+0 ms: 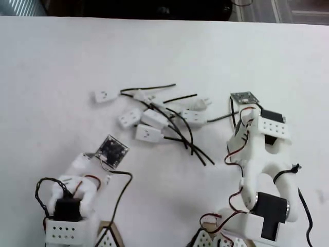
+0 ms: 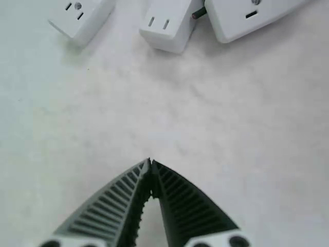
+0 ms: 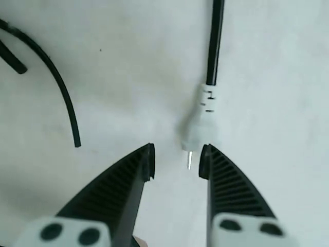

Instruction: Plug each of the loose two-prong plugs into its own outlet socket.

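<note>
The right gripper (image 3: 177, 155) is open. Its two ribbed fingers (image 3: 126, 177) are spread to either side of the front end of a white two-prong plug (image 3: 198, 121), and neither finger touches it. One metal prong (image 3: 189, 160) points into the gap between the tips. The plug lies flat on the desk (image 3: 272, 77), and its black cable (image 3: 215, 41) runs straight away from the gripper. Well apart from the plug, a loose cable end (image 3: 59, 82) curves across the bare surface.

The left gripper (image 2: 150, 165) is closed, with its fingertips (image 2: 123, 203) meeting at a point and nothing held between them. It hangs over bare desk. Beyond it lie three white outlet sockets (image 2: 167, 23), side by side and close together, with the end of a black cable showing between two of them.

From above, the left arm (image 1: 69, 203) sits at the desk's near edge toward the left corner. The right arm (image 1: 257, 159) sits at the near edge toward the right corner and stretches toward the middle. Around the middle of the desk, sockets and further plugs (image 1: 202, 104) lie mixed with black cables (image 1: 154, 88) that cross one another. A lone socket (image 1: 105, 95) lies apart from the cluster, on its left-edge side.
</note>
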Motion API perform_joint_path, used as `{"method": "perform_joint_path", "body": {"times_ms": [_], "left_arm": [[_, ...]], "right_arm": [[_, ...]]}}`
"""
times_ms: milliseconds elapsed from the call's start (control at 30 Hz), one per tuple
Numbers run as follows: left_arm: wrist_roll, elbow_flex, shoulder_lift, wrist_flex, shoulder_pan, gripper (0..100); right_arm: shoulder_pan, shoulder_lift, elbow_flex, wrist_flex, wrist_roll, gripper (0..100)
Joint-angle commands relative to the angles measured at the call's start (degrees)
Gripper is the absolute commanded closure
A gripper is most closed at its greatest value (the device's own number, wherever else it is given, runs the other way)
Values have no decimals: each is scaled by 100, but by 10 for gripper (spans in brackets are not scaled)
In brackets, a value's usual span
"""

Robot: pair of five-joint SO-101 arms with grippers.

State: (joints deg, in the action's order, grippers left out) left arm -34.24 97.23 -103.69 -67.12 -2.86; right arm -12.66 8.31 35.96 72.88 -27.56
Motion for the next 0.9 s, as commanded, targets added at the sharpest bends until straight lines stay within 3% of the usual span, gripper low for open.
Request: {"method": "perform_joint_path", "body": {"times_ms": [0, 500, 700, 867], "left_arm": [[-44, -18, -13, -26, -48, 976], [-44, -18, -13, -26, -48, 976], [-44, -18, -13, -26, -48, 976], [-44, -18, -13, -26, -48, 976]], "right_arm": [[-66, -75, -9, -171, -158, 850], [-593, -1200, -316, -716, -404, 851], [-611, -1218, -308, -725, -571, 932], [-567, -1103, -352, -567, -563, 858]]}}
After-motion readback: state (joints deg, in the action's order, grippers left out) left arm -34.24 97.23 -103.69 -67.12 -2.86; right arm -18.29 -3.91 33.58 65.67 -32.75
